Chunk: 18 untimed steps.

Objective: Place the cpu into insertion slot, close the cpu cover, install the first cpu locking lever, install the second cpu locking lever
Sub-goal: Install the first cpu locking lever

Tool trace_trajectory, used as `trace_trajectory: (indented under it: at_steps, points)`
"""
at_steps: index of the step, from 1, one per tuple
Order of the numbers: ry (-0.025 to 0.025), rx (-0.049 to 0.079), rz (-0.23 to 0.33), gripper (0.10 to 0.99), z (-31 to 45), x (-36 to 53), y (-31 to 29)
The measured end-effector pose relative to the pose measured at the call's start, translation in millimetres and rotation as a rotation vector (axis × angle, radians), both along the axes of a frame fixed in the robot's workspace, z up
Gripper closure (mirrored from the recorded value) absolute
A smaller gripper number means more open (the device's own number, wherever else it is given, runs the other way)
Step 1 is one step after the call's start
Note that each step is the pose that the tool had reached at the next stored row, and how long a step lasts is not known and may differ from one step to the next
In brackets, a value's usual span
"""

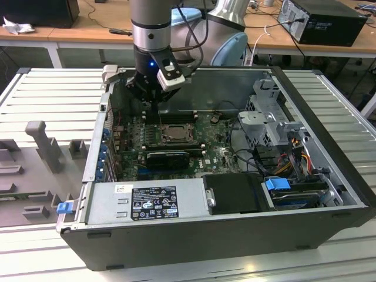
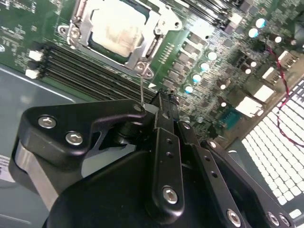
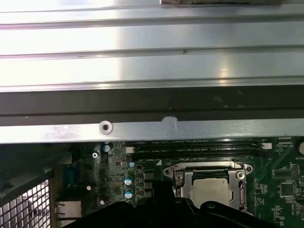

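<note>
The cpu (image 2: 116, 33) lies flat in the insertion slot (image 1: 174, 133), pale and square. The silver cpu cover (image 2: 80, 21) is down around it, framing the chip; the first wrist view shows the same cover (image 3: 183, 178) and cpu (image 3: 210, 190). A thin wire locking lever (image 2: 141, 85) stands up from a socket corner. My gripper (image 2: 164, 97) is shut, its black tips close beside that lever; I cannot tell if they touch it. In the exterior view my gripper (image 1: 154, 108) hangs just behind the socket, over the memory slots.
Long black memory slots (image 2: 80, 71) run beside the socket. A black expansion card (image 1: 168, 158) lies in front of it. The power supply (image 1: 147, 200), drive cage (image 1: 270, 111) and loose cables (image 1: 294, 153) crowd the case. The case wall rail (image 3: 152, 130) is close behind.
</note>
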State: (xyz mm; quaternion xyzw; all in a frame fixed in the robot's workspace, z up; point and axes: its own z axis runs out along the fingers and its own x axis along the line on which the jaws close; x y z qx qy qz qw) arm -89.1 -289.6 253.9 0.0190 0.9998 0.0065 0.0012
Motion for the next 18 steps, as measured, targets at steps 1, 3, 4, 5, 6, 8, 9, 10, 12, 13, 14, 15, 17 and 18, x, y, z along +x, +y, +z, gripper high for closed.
trace_trajectory:
  at_steps: [1, 3, 4, 5, 6, 8, 9, 10, 12, 13, 14, 15, 17, 18]
  points:
    - [0.0, 0.0, 0.0, 0.98, -0.2, 1.7, 0.1]
    - [0.0, -0.001, 0.0, 0.98, -0.7, 7.0, 0.3]
    - [0.0, -0.002, 0.0, 0.98, -0.8, 8.8, 0.4]
    - [0.0, -0.002, 0.0, 0.98, -1.0, 11.1, 0.5]
    - [0.0, -0.002, 0.0, 0.98, -1.2, 13.1, 0.5]
    - [0.0, -0.003, 0.0, 0.98, -1.5, 16.0, 0.5]
    - [0.0, -0.003, 0.0, 0.98, -1.7, 17.9, 0.5]
    - [0.0001, -0.003, 0.0, 0.98, -1.9, 24.5, 0.6]
    - [0.0001, -0.003, 0.0, 0.98, -2.2, 29.8, 0.5]
    - [0.0, -0.001, 0.0, 0.98, -2.2, 29.9, 0.4]
    - [0.0, 0.001, 0.0, 0.98, -2.2, 29.9, 0.3]
    - [-0.0006, 0.005, 0.0, 0.98, -2.2, 29.9, 0.3]
    - [-0.0049, 0.018, 0.003, 0.98, -2.3, 29.9, 0.3]
    - [-0.0065, 0.021, 0.008, 0.98, -2.4, 29.9, 0.3]
